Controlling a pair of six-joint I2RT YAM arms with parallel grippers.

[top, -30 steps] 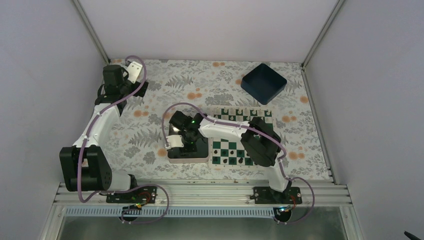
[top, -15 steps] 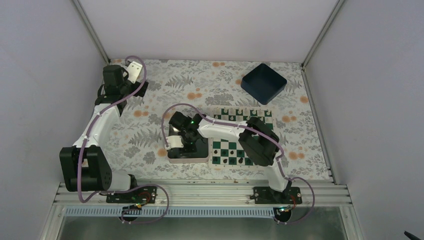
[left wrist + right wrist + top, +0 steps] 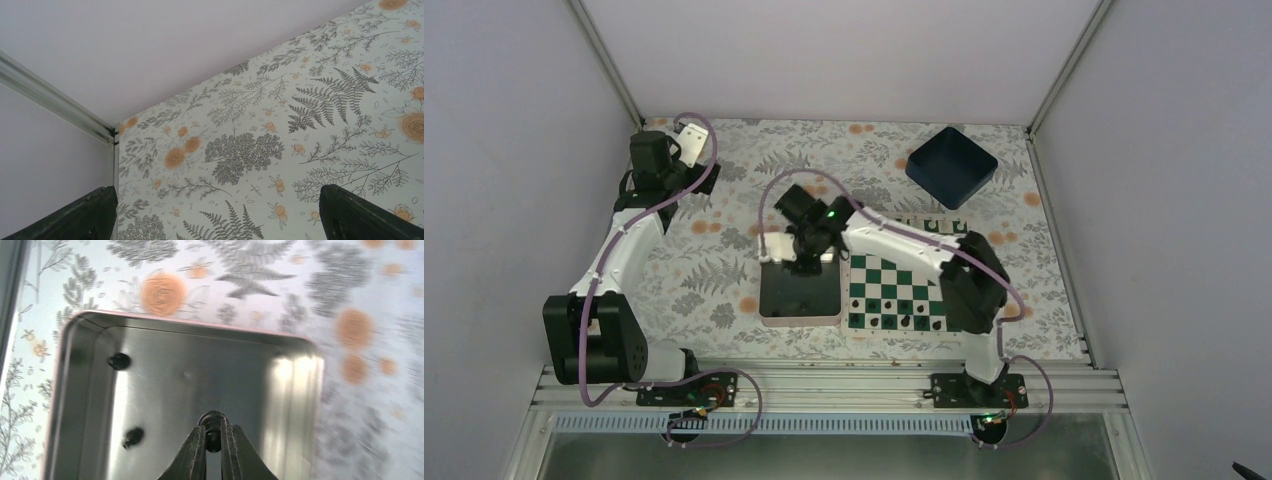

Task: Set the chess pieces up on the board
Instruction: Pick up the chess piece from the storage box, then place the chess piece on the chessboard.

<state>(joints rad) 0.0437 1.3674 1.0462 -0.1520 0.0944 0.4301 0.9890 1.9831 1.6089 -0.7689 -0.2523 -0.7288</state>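
My right claw [image 3: 212,442] pinches one of the chess pieces [image 3: 213,424] over the tin [image 3: 175,385]; two more lie near one wall. The board [image 3: 894,290] lies just beside the tin's right edge. My left claw [image 3: 215,205] gapes wide over open tabletop [image 3: 300,125] by the far-left corner.

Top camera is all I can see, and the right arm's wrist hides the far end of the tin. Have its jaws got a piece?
Observer: Yes. In the right wrist view the right jaws are shut on a black piece over the tin.
Operator: Any more in it?
Observer: Two more black pieces, both toward the left of that view.
Operator: And the left jaws?
Observer: Wide open, nothing between them, only floral cloth below.
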